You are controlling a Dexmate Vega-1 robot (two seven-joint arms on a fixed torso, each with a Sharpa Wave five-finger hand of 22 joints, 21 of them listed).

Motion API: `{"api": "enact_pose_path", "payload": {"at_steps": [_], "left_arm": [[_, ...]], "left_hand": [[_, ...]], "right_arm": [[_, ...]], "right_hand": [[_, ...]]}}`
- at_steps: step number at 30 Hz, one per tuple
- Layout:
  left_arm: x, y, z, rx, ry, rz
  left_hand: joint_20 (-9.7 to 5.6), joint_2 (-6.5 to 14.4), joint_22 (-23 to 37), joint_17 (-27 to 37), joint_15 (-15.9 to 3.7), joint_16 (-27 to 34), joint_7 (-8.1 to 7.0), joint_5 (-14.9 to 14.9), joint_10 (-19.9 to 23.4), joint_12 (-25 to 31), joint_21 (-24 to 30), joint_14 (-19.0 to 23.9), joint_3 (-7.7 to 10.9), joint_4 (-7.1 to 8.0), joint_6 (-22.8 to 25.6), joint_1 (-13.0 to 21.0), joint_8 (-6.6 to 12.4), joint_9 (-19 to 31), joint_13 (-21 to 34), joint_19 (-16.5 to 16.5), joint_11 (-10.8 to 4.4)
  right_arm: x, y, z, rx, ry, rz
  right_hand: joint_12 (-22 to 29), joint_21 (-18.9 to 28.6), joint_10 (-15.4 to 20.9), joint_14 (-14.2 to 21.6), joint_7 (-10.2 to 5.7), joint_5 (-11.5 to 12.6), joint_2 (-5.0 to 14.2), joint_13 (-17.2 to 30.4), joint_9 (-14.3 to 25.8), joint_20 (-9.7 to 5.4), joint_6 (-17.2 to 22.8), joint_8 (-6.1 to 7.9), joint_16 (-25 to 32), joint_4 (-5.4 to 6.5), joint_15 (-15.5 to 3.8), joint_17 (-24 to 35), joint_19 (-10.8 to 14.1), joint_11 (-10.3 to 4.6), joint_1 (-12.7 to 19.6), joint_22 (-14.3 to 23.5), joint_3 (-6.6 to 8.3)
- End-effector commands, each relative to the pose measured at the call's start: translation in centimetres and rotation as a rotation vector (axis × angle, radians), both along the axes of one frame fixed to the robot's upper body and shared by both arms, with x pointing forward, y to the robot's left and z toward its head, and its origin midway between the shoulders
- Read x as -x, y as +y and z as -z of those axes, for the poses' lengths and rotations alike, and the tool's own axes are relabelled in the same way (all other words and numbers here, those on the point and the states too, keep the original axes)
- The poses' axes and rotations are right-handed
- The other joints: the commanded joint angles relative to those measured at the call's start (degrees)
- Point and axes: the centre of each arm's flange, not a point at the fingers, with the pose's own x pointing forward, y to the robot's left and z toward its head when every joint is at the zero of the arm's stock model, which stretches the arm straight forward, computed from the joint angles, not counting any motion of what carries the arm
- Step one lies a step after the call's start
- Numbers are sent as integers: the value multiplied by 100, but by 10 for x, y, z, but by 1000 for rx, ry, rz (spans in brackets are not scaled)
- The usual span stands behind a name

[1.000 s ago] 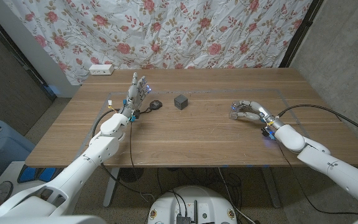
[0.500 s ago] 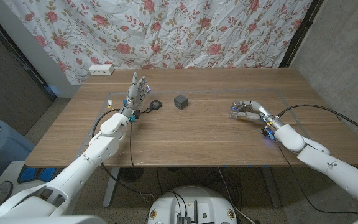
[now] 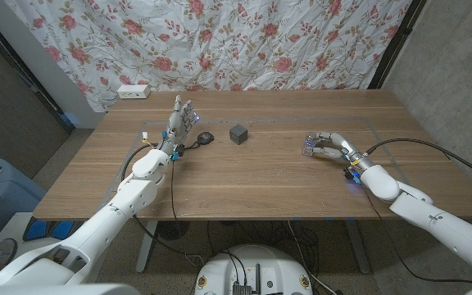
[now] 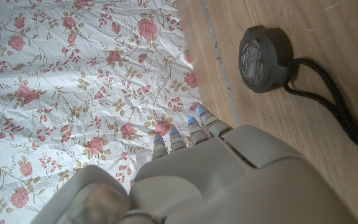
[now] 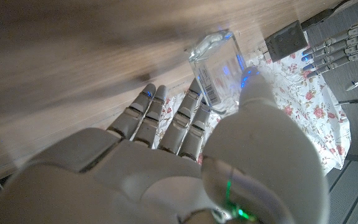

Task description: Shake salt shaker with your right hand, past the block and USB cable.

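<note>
On the right side of the wooden table (image 3: 252, 176), the right hand (image 3: 328, 146) wraps its fingers around the clear salt shaker (image 3: 309, 147), which shows just beyond the fingertips on the side toward the table's middle. The right wrist view shows the shaker (image 5: 219, 68) as a clear, square-sided container with a printed label, the thumb (image 5: 253, 93) pressed on one side and the other fingers (image 5: 166, 115) curled up against it; the wood behind it is blurred. Whether the shaker touches the tabletop cannot be told. Well apart, left of the table's middle, the dark block (image 3: 238, 133) sits on the wood, and just beside it lies the black stopwatch with its cord. The left hand (image 3: 179, 123) stands upright next to the stopwatch, fingers apart and straight, holding nothing. A white power strip (image 3: 133, 92) lies at the far left edge, before the floral curtain (image 3: 244, 41).
</note>
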Motion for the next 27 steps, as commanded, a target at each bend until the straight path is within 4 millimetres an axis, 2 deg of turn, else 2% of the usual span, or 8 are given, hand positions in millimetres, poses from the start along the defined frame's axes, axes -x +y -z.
{"api": "enact_pose_path", "payload": {"at_steps": [1, 27], "left_arm": [[0, 0, 0, 0, 0, 0], [0, 0, 0, 0, 0, 0]], "left_hand": [[-137, 578, 27, 34, -607, 30, -45, 25, 2, 24, 25, 11, -10, 35, 23, -1, 27, 35, 22, 28, -55], [-135, 578, 27, 34, -605, 28, -41, 25, 2, 24, 25, 5, -10, 35, 17, -1, 24, 35, 22, 28, -62]], "right_arm": [[3, 3, -3, -27, -25, 3], [22, 14, -25, -15, -141, 96]], "right_hand": [[16, -5, 116, 35, -9, -64, 193, 33, 11, -179, 125, 82, 46, 22, -906, 34, 46, -3, 82, 18, -1], [-3, 7, 289, 154, -17, -208, 350, 36, 13, -199, 272, 147, 108, 48, -889, 58, 90, -3, 103, 17, -13]]}}
